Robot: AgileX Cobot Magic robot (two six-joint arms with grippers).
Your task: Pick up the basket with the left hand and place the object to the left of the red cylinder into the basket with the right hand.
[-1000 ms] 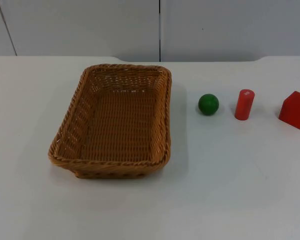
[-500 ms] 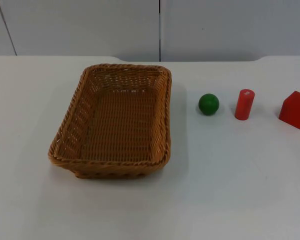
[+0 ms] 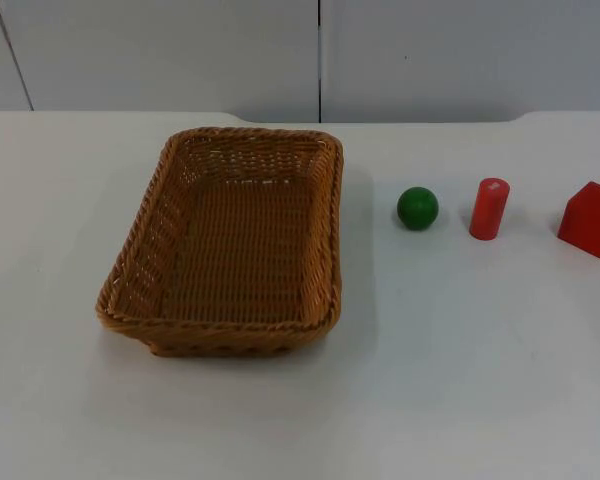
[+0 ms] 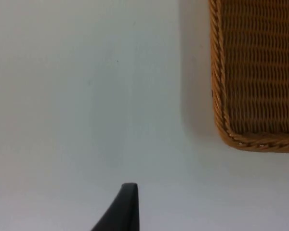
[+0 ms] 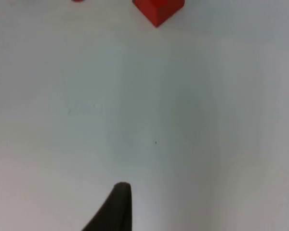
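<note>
So woven wicker basket [image 3: 230, 240] rect, green ball [image 3: 417, 208] round, red cylinder [image 3: 488, 209] smooth

Wicker basket [image 3: 230, 245] left of green ball [image 3: 417, 208], red cylinder [image 3: 488, 209] and red block [image 3: 590, 219]

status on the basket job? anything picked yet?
Nothing done yet. The basket sits flat on the table, holding nothing. The green ball lies left of the red cylinder, untouched. In hand: nothing; the left gripper hangs over bare table beside the basket's corner, the right gripper over table short of the red block. Left: lift basket, pick ball, drop it in.
</note>
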